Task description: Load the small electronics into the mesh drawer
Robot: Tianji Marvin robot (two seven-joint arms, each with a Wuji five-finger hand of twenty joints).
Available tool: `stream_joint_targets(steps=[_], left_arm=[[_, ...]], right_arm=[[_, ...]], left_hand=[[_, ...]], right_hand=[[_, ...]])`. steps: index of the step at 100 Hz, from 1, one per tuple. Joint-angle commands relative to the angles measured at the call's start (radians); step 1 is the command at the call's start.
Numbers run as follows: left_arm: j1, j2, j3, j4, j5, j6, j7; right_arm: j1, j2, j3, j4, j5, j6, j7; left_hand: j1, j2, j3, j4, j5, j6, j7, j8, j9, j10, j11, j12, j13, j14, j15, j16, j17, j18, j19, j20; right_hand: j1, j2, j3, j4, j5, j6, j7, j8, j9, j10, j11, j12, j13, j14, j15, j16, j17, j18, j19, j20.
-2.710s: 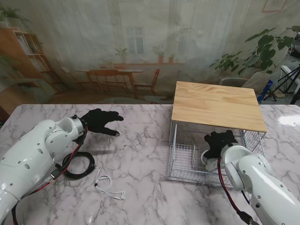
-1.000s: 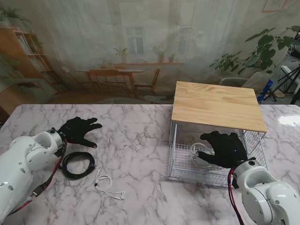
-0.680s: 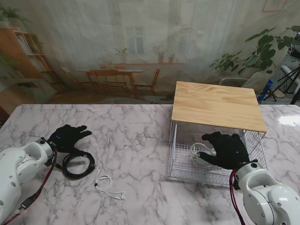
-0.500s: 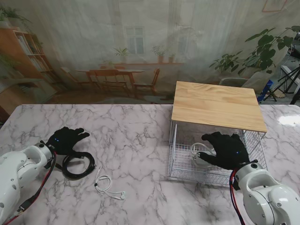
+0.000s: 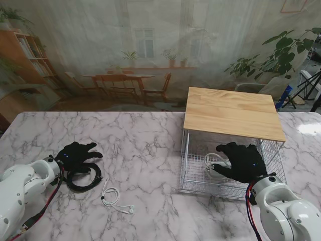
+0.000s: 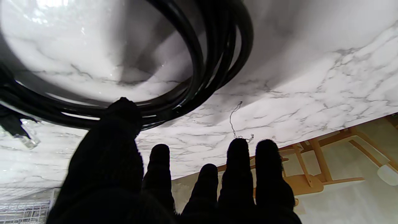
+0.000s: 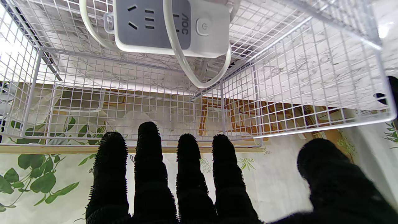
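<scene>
Directly beneath the left robot hand lies the black cable coil.

We saw bright, even light; glare whitened the marble table at its far right, and the looped black cable lay close and blurred.

White power strip, grey face, printed "AOC" (upside down), power symbol button

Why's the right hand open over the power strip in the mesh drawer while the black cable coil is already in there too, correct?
Not quite: the black cable coil lies on the table by the left hand, per the stand view. The rest holds: right hand, power strip, mesh drawer.
</scene>
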Motion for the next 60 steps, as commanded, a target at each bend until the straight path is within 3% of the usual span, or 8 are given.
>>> stream_joint_targets(steps=[1,7,16,26,36,48,60], left_arm=[[0.006,0.003,0.012,0.007,0.015,-0.005,0.001],[0.006,0.005,0.022,0.011,0.027,-0.002,0.015],[0.004,0.008,0.036,0.018,0.042,0.008,0.032],[0.0,0.013,0.054,0.029,0.059,0.018,0.048],[-0.009,0.02,0.079,0.042,0.083,0.025,0.065],[-0.021,0.021,0.102,0.06,0.078,0.032,0.076],[-0.034,0.024,0.125,0.07,0.081,0.036,0.072]], right_arm=[[-0.007,-0.002,-0.001,-0.002,-0.002,0.007,-0.004],[-0.007,-0.002,-0.002,-0.001,-0.001,0.009,-0.003],[-0.005,-0.002,-0.005,0.001,-0.001,0.01,-0.006],[-0.004,-0.003,-0.006,0.003,0.001,0.011,-0.01],[-0.003,-0.003,-0.007,0.005,0.003,0.012,-0.015],[-0.002,-0.003,-0.009,0.006,0.003,0.012,-0.014],[-0.001,-0.003,-0.009,0.007,0.004,0.012,-0.015]], left_hand=[[0.051,0.0,0.037,0.008,-0.001,-0.024,0.049,0.036,-0.048,-0.011,-0.007,-0.012,-0.028,-0.006,-0.017,-0.014,-0.009,-0.012,-0.014,-0.012],[0.06,0.003,0.025,-0.011,-0.018,-0.02,0.144,0.115,-0.043,-0.013,0.015,0.003,-0.023,-0.01,-0.007,-0.012,-0.004,-0.014,-0.001,-0.011],[0.069,0.004,0.009,-0.029,-0.1,-0.011,0.301,0.282,-0.04,-0.014,0.036,0.028,-0.02,-0.012,0.002,-0.007,-0.001,-0.02,0.012,-0.015],[0.075,0.006,0.001,-0.04,-0.136,-0.008,0.395,0.374,-0.034,-0.015,0.055,0.046,-0.016,-0.015,0.009,-0.003,0.003,-0.028,0.022,-0.016],[0.088,0.012,0.003,-0.042,-0.129,-0.006,0.431,0.405,-0.015,-0.017,0.073,0.056,-0.003,-0.018,0.02,0.002,0.013,-0.036,0.034,-0.014],[0.126,0.031,0.005,-0.053,-0.067,0.002,0.487,0.431,0.037,-0.024,0.096,0.067,0.025,-0.026,0.035,0.01,0.03,-0.045,0.059,-0.014],[0.187,0.001,-0.011,-0.07,-0.025,0.009,0.608,0.544,0.099,-0.026,0.138,0.102,0.062,-0.035,0.054,0.021,0.053,-0.054,0.089,-0.018]], right_hand=[[0.011,-0.014,-0.008,-0.03,0.002,-0.022,0.007,-0.02,-0.004,0.0,-0.016,-0.006,-0.024,0.016,-0.055,-0.008,-0.017,0.034,-0.017,-0.012],[0.01,-0.013,-0.009,-0.03,0.002,-0.02,0.008,-0.021,-0.004,0.0,-0.015,-0.006,-0.025,0.016,-0.055,-0.008,-0.017,0.033,-0.017,-0.012],[0.011,-0.013,-0.009,-0.03,0.002,-0.021,0.008,-0.021,-0.004,0.001,-0.015,-0.006,-0.026,0.015,-0.055,-0.008,-0.018,0.034,-0.018,-0.012],[0.014,-0.014,-0.008,-0.03,0.001,-0.021,0.009,-0.022,-0.005,0.0,-0.014,-0.006,-0.024,0.015,-0.055,-0.008,-0.019,0.034,-0.019,-0.012],[0.016,-0.014,-0.009,-0.03,0.002,-0.021,0.01,-0.022,-0.003,0.0,-0.014,-0.006,-0.024,0.016,-0.055,-0.008,-0.019,0.035,-0.019,-0.012],[0.016,-0.014,-0.01,-0.03,0.001,-0.021,0.011,-0.023,-0.004,0.002,-0.013,-0.007,-0.025,0.017,-0.055,-0.008,-0.019,0.035,-0.02,-0.012],[0.017,-0.013,-0.01,-0.03,0.0,-0.021,0.012,-0.023,-0.005,0.001,-0.013,-0.007,-0.024,0.015,-0.055,-0.008,-0.02,0.036,-0.02,-0.012]])
